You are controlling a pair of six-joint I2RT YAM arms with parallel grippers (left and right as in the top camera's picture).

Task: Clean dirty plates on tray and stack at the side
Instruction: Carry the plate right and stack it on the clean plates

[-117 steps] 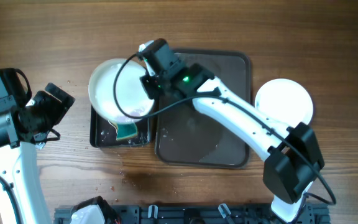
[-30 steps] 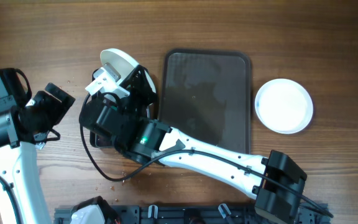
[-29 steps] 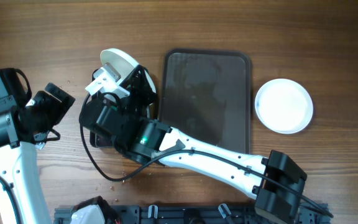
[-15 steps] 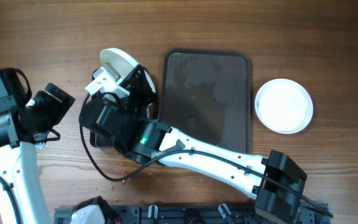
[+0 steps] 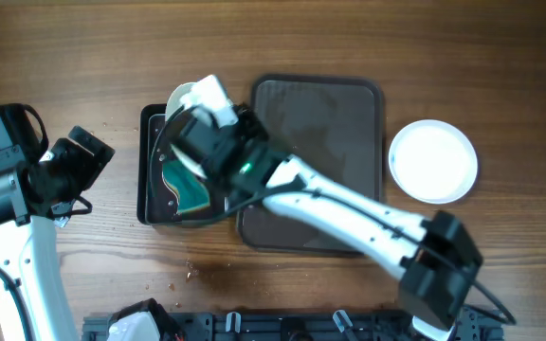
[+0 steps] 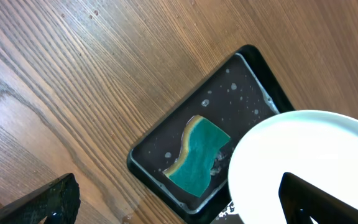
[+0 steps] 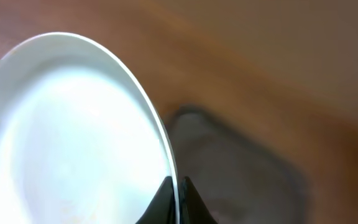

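Right pincer (image 7: 174, 186) clamps a tilted white plate (image 7: 73, 130) by its rim, over the sponge (image 6: 197, 155) in the black tray (image 6: 229, 96), centre-left. Left pincer (image 5: 85, 175) gapes, holding nothing. Looks like the washing step; next it likely needs carrying to the clean plate (image 5: 432, 161) at right.

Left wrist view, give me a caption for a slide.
White plate over one end of a wet black tray holding a teal sponge, on a wooden table.

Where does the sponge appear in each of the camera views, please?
Overhead: the sponge lies left of centre, in the black tray.
Left wrist: lower centre, just left of the plate.
Right wrist: not in view.
Shared landmark: the black tray, seen in the overhead and left wrist views.
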